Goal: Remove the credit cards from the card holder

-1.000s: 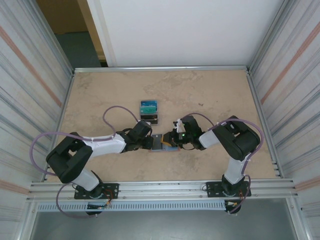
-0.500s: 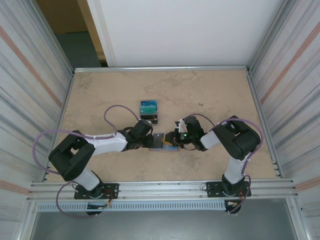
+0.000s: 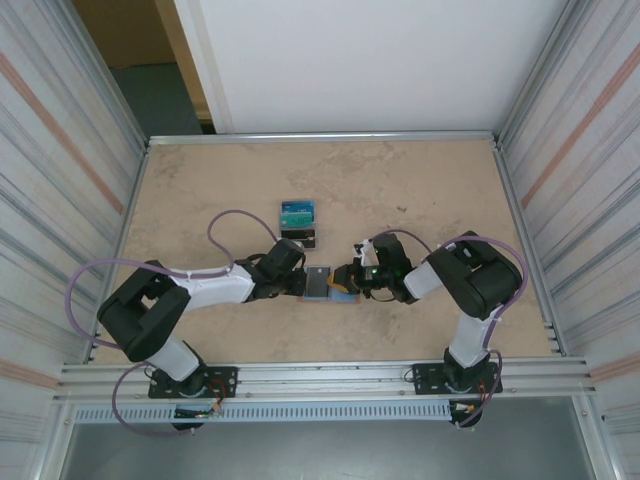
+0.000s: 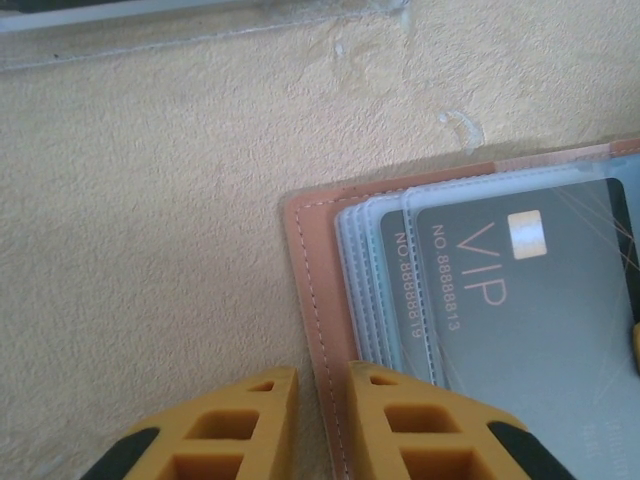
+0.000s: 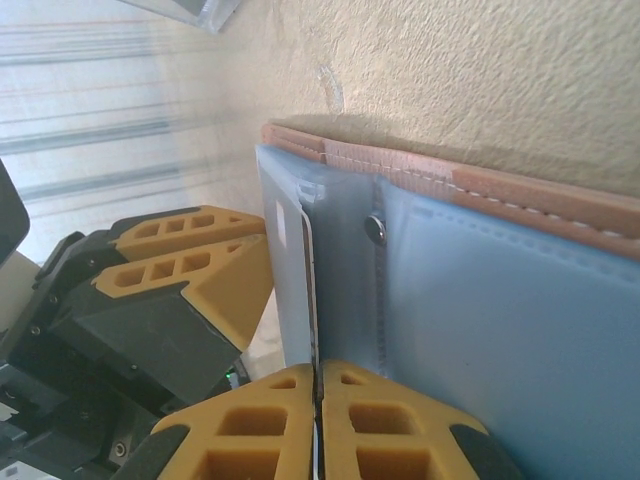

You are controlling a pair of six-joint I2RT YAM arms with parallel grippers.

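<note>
The holder (image 3: pixel 320 283) lies open on the table, mid-near, between the two grippers. The left gripper (image 4: pixel 321 400) is closed narrowly on its pink left edge. That hold should be firm and low so the holder cannot slide. The right gripper (image 5: pixel 318 400) is pinched together on the thin edge of a grey card (image 4: pixel 520 300), which sits mostly inside its clear sleeve. Draw it straight right, flat along the sleeve, without lifting or twisting. Farther off lie what look like loose cards (image 3: pixel 298 212); that seems the place to set this one.
</note>
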